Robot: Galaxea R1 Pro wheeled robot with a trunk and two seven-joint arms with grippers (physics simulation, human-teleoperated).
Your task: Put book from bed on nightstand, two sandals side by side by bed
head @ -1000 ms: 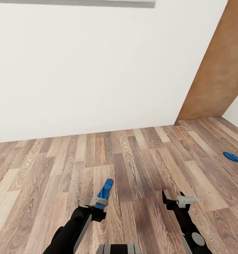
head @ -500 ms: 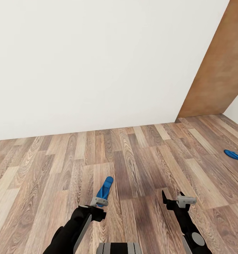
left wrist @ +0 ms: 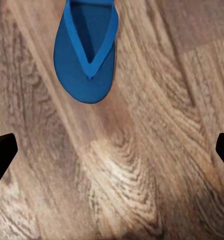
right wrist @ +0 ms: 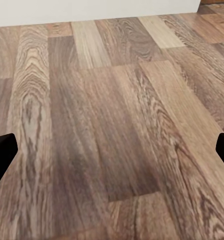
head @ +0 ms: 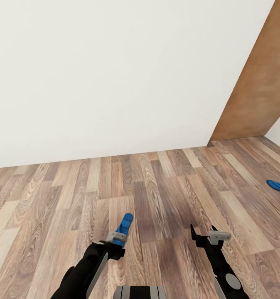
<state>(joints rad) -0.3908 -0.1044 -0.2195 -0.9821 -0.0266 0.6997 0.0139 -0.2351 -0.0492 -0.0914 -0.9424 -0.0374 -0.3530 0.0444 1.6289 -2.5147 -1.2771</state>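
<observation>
From the head camera, a white wall [head: 115, 74] meets the wood-plank floor [head: 169, 187], with a brown wooden panel [head: 256, 91] standing at the wall's far right end. One blue sandal [head: 124, 225] lies on the floor well out from the wall, just ahead of the left gripper [head: 115, 243]. The second sandal [head: 278, 186] lies far off near the panel side, cut by the picture's edge. The right gripper [head: 203, 233] hangs above bare planks, fingers spread.

In the left wrist camera, the near sandal [left wrist: 87, 55] rests strap-up on the floor beyond the fingertips [left wrist: 2, 152] — they stand wide apart, holding nothing.

In the right wrist camera, the fingertips [right wrist: 2, 150] are likewise wide apart over the floor [right wrist: 112, 125], the wall's base beyond.
</observation>
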